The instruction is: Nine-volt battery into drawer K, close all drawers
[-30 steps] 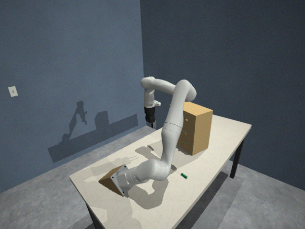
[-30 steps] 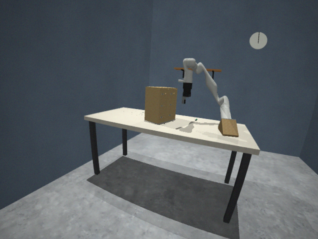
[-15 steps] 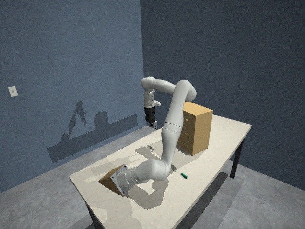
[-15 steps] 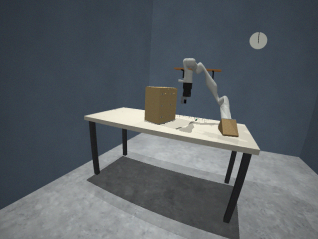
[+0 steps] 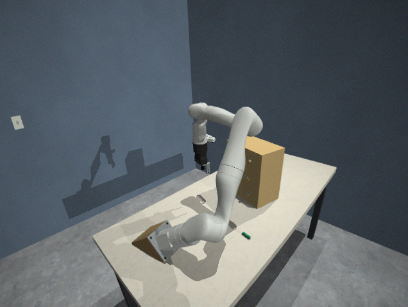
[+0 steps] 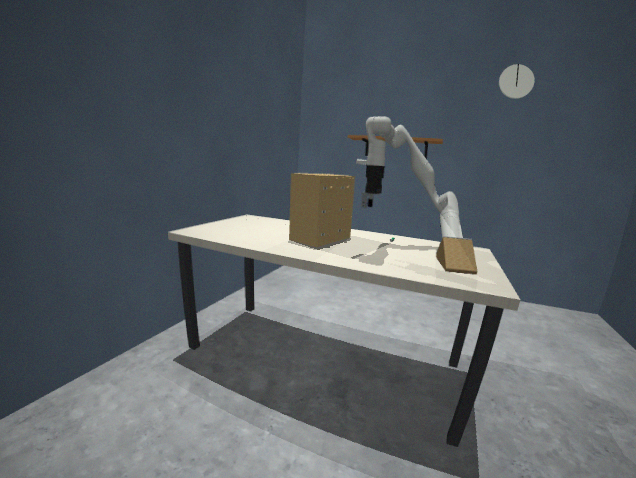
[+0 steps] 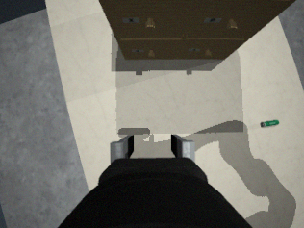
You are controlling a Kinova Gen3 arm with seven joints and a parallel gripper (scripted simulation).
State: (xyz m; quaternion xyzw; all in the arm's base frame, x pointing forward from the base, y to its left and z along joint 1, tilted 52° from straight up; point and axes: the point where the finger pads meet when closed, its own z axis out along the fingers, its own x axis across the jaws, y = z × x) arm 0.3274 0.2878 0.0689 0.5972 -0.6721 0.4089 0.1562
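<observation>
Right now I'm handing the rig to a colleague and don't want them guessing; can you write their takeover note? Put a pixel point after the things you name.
Claw (image 5: 204, 167) (image 6: 367, 200) (image 7: 152, 142): open, nothing in it, pointing down above the table (image 5: 306, 171) (image 6: 246, 231) (image 7: 72, 57), in front of the chest (image 5: 271, 175) (image 6: 306, 210) (image 7: 192, 30).
Small green item (image 5: 246, 235) (image 6: 392, 239) (image 7: 269, 123): on the table; too small to confirm as the nine-volt battery.
Done: chest upright, drawers look pushed in; no delivery confirmed.
Left: identify battery and drawer K (marks unreadable), open K, drop battery in, push K shut.
</observation>
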